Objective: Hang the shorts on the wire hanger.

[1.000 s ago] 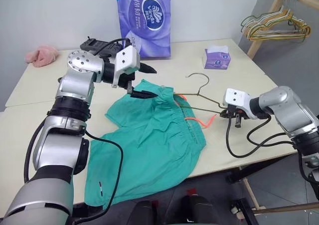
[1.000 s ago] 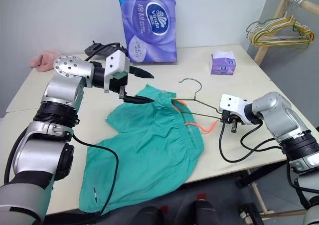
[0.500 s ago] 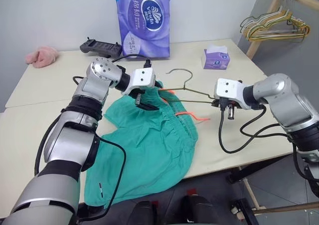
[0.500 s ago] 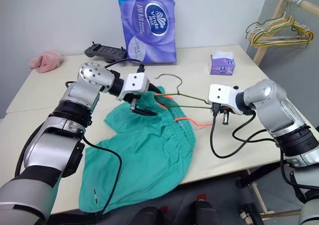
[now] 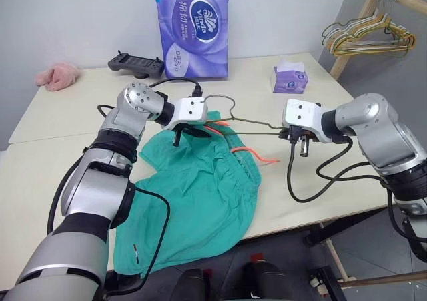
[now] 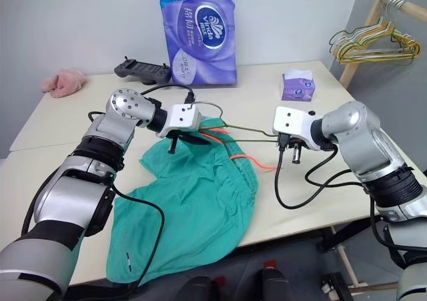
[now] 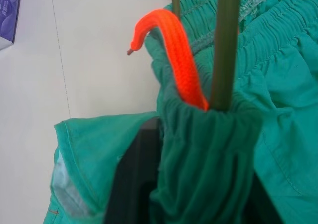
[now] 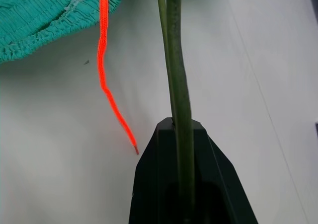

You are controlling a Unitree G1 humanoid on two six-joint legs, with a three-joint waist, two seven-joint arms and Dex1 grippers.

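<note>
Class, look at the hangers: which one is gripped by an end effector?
The dark olive wire hanger over the table, clamped in the right end effector; the yellow, green and grey hangers hang bunched on the wooden rack.

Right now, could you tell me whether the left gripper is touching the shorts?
Touching. The left wrist view shows the left gripper shut on the bunched waistband of the shorts, beside the wire hanger.

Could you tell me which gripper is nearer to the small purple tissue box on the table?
Right. The right gripper, shut on the wire hanger, sits just in front of the tissue box; the left gripper, gripping the shorts, is farther away.
</note>
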